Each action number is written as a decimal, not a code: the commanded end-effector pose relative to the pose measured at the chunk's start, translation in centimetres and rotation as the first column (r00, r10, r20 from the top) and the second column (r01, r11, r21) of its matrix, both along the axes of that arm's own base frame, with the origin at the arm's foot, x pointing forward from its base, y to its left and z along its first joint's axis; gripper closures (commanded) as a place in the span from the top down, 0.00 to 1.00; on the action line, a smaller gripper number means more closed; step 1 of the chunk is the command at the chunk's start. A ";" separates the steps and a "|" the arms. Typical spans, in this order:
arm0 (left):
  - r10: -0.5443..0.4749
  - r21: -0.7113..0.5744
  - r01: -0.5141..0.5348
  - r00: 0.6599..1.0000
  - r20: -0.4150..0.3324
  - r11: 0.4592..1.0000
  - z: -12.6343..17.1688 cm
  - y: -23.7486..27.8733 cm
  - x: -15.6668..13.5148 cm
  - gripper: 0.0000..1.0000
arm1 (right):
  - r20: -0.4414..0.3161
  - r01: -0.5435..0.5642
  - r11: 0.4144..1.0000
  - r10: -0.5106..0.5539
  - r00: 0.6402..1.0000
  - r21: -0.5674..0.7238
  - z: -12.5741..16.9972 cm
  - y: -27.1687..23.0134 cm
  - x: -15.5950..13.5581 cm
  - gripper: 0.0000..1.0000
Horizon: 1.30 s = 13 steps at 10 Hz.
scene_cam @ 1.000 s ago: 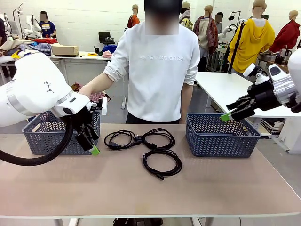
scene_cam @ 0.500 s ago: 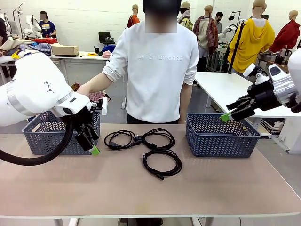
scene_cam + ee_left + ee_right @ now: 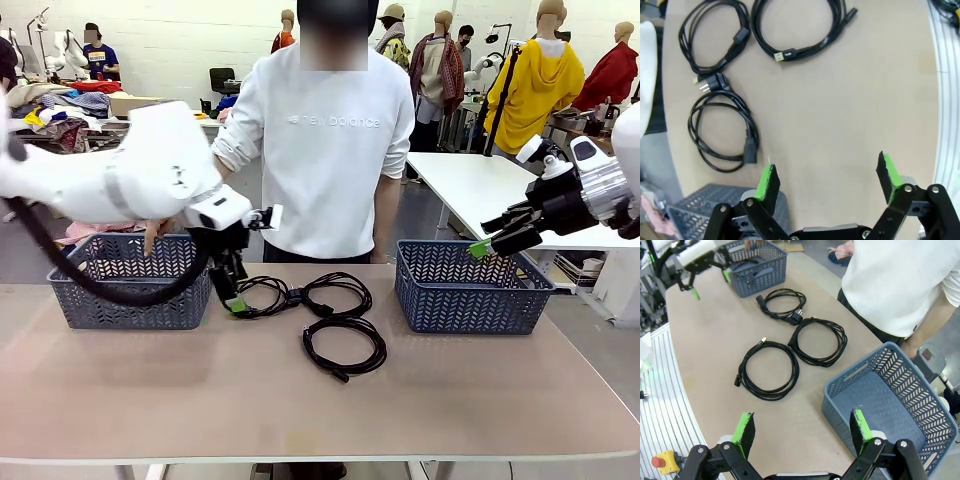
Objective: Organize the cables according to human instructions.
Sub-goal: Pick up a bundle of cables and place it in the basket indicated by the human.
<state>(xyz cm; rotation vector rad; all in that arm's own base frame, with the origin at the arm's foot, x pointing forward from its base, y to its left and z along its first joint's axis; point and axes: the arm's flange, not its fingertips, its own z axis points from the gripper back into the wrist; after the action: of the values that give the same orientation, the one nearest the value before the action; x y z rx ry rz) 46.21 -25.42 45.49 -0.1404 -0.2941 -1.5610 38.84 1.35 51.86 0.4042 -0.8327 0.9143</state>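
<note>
Left pincer: released, jaws wide, nothing between the green pads. It is pointed down over the table.

Three coiled black cables are seen lying flat on the table, all beyond its fingertips. The closest coil is found just beside the pincer, off one finger's side in the wrist view; contact cannot be told. The other two coils are laid past that one, farther from the tips.

The left basket is placed just at the pincer's outer side. The person's hand is rested at its far rim, behind the arm.

Right pincer: released, empty, held in the air over the outer end of the right basket. In its wrist view the basket is found under one finger, and the cables are spread well ahead of the tips, apart from it.

The person is stood at the table's far edge, beyond both pincers.
</note>
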 end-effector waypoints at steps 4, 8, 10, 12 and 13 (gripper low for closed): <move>0.110 0.190 -0.103 0.994 -0.028 0.976 -1.9 -5.3 6.3 1.00 | 0.006 -0.005 1.000 0.004 1.000 0.022 0.0 0.1 0.1 1.00; 0.120 0.186 -0.108 0.992 -0.050 0.977 -3.0 -5.8 7.7 1.00 | 0.006 -0.005 1.000 0.004 1.000 0.022 0.0 0.1 0.1 1.00; 0.103 0.175 -0.095 0.994 -0.039 0.980 -3.4 -6.2 7.2 1.00 | 0.006 -0.005 1.000 0.004 1.000 0.022 0.0 0.1 0.1 1.00; 0.103 0.175 -0.095 0.994 -0.039 0.980 -3.4 -6.2 7.2 1.00 | 0.006 -0.005 1.000 0.004 1.000 0.022 0.0 0.1 0.1 1.00; 0.103 0.175 -0.095 0.994 -0.039 0.980 -3.4 -6.2 7.2 1.00 | 0.006 -0.005 1.000 0.004 1.000 0.022 0.0 0.1 0.1 1.00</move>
<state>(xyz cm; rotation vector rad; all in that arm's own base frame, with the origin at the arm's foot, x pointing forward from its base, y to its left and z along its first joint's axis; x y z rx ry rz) 53.58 -32.00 42.02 -0.0392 -0.1232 -1.4791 38.84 1.37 51.86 0.4036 -0.8324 0.9146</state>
